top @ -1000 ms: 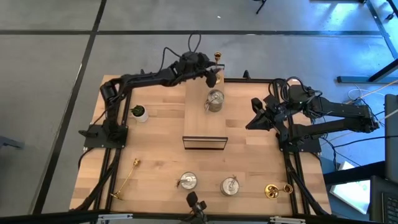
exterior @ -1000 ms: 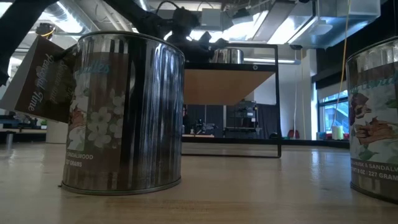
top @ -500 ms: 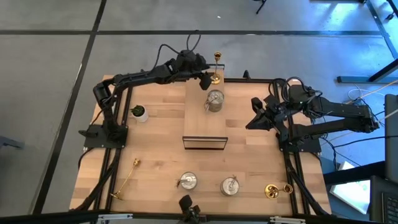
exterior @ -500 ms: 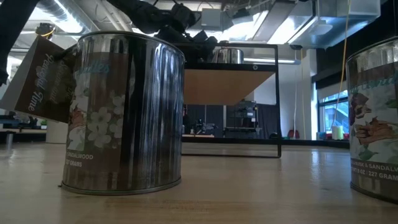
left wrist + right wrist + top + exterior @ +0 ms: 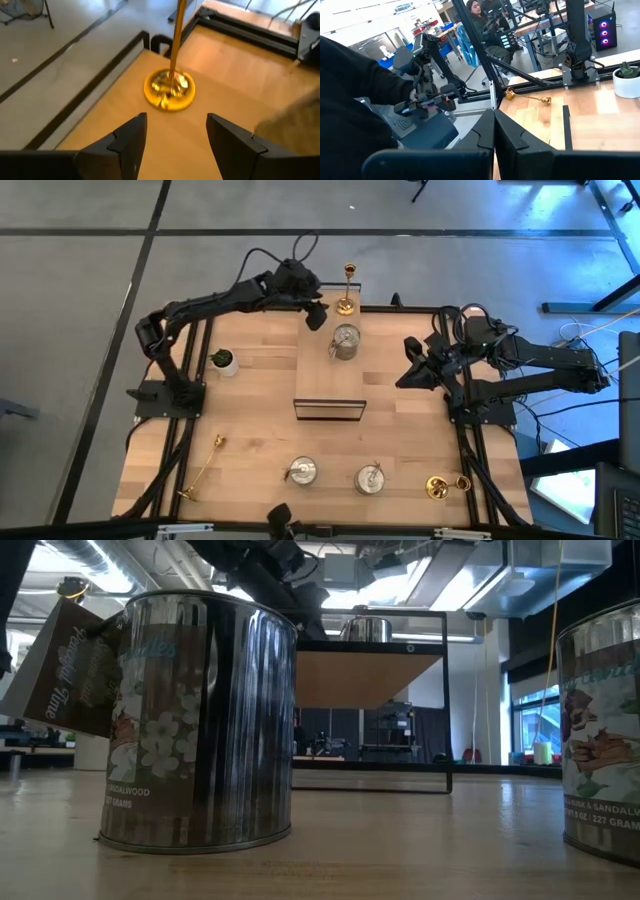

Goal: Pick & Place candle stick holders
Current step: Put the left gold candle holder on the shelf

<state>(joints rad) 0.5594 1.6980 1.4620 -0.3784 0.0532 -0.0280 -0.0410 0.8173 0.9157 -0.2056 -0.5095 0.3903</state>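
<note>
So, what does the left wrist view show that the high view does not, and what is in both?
Only the left wrist view shows the left fingers standing apart with nothing between them, and the round base of the upright gold candlestick up close.

Only the high view shows the whole table: three silver tins, one of them on the raised shelf, the plant pot, a gold candlestick lying down, another gold holder, and the right arm's fingers at the right side.

Both show the upright candlestick at the far edge.

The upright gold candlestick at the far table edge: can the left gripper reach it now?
Probably yes. The left gripper is open and just beside the upright gold candlestick, whose base lies straight ahead between the fingers with nothing between them.
</note>
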